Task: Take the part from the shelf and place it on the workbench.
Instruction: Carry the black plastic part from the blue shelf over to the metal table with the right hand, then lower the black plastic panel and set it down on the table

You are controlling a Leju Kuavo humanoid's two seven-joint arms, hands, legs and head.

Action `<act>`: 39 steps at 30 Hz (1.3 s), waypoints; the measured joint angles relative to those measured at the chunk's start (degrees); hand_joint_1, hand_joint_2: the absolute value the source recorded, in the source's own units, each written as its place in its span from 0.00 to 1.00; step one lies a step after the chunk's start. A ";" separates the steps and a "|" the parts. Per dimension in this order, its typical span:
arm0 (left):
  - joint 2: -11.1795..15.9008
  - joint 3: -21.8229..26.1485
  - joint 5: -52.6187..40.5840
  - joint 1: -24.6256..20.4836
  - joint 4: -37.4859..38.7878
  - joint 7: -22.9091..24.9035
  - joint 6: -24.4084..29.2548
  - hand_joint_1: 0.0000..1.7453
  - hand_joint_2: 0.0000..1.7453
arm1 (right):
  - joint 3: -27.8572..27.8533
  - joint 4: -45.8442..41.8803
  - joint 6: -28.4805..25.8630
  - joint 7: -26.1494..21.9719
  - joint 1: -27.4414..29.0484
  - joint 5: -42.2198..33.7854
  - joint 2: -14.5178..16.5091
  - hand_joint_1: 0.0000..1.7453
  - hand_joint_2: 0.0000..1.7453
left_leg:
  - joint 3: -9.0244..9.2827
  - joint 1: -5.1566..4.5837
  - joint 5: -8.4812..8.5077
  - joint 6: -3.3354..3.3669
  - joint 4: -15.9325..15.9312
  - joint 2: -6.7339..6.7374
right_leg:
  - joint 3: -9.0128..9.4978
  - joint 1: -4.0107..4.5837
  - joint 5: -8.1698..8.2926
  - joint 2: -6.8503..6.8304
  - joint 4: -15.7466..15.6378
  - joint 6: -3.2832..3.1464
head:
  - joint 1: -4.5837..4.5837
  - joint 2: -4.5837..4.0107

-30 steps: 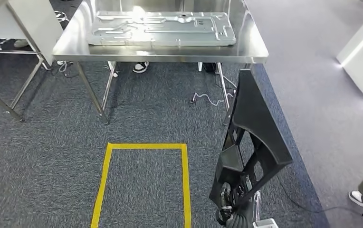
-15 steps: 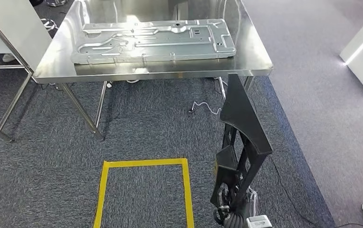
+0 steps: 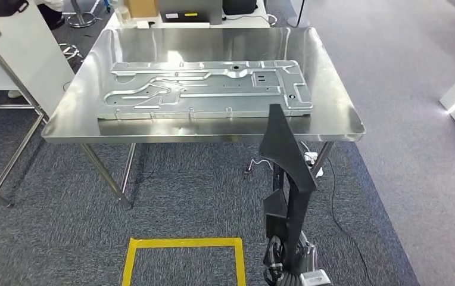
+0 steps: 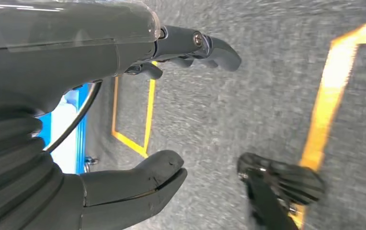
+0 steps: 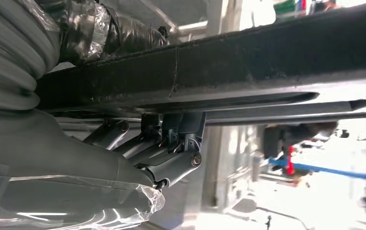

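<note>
Black part (image 3: 290,173), a long ribbed plastic piece, stands upright in the head view at the lower right, gripped at its bottom end by the right hand (image 3: 284,265); its top reaches just in front of the near edge of the steel worktop (image 3: 344,113). A large stamped metal panel (image 3: 207,89) lies flat on that worktop. Yellow floor tape (image 3: 183,243) marks a rectangle on the grey carpet (image 3: 64,238).

From the left wrist, the left hand (image 4: 138,120) holds nothing, thumb and fingers well apart, above carpet and yellow tape.

From the right wrist, the right hand's fingers (image 5: 162,148) curl against the black part's dark bar (image 5: 248,62), clasping it.
</note>
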 joint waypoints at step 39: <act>1.74 -4.46 -8.42 -1.55 0.02 -1.05 -4.66 0.00 1.00 | 7.20 15.91 -16.91 35.84 -34.52 53.63 -14.93 1.00 1.00 | -26.59 -1.32 0.30 0.25 24.96 1.00 | 6.17 0.20 -6.76 0.99 -1.14 -2.91 | -0.08 -0.01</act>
